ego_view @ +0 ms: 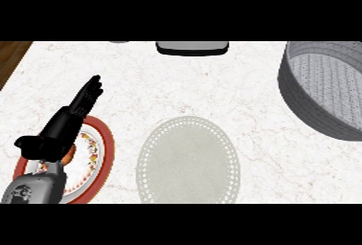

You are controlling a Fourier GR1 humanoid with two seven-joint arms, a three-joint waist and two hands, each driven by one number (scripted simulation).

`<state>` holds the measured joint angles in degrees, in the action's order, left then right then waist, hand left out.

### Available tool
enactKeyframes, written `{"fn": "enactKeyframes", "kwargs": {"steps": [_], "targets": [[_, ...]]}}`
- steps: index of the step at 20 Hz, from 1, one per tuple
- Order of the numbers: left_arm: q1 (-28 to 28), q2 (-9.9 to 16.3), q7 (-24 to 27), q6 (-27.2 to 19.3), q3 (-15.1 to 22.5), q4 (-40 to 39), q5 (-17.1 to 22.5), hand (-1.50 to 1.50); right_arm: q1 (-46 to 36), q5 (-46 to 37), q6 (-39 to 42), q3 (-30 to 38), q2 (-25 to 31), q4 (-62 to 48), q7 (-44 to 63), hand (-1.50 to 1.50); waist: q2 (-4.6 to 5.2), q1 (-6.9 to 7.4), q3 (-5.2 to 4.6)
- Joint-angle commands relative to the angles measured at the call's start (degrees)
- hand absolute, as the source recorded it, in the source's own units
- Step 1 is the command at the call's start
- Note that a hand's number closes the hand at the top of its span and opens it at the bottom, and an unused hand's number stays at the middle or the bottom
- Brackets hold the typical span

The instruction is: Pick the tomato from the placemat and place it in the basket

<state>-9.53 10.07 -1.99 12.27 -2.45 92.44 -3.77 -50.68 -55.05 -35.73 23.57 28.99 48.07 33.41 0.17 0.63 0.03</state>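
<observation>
One hand shows, the left hand (60,128) at 8 o'clock over a plate (107,139), fingers straight and released; no tomato visible on the placemat (187,160) at 6 or in the basket (304,105) at 2, so direction from fingers can't be told.

one placemat (187,160), one basket (322,91), one plate (99,158), one hand (67,122).

White marble counter top (212,81) with faint pinkish veining fills view; strip of dark wood (10,55) at upper left past counter edge; dark grey rounded object (192,48) at far edge; light even.
</observation>
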Motion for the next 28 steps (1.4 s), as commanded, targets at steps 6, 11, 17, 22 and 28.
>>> {"fn": "enactKeyframes", "kwargs": {"steps": [6,11,17,22,28], "targets": [[2.8,0.5,2.4,2.0,0.1,0.0,0.1,0.0,1.6,6.5,-14.4,5.5,2.2,-6.9,-11.1,1.5,0.2,0.47,0.04],[1.4,-1.8,-1.9,-0.4,1.7,2.9,-1.5,0.0,-1.0,10.0,-11.9,5.2,5.9,-14.3,-17.8,-1.5,0.07,0.42,0.02],[-0.4,-2.5,-0.3,-1.5,1.1,-0.1,-2.3,0.0,-1.7,15.7,-10.8,6.7,8.0,-16.0,-26.0,-1.5,0.2,0.45,0.04],[1.0,-1.0,-0.2,0.8,0.0,0.6,-0.6,0.0,-3.9,20.8,-9.4,8.9,8.5,-10.1,-24.7,-1.5,-0.13,0.1,-0.01],[1.1,-0.1,-0.2,0.8,-1.5,0.9,-0.3,0.0,1.7,28.8,-4.9,12.9,8.8,-1.3,-20.2,-1.5,-0.51,-1.05,-0.05]]}}
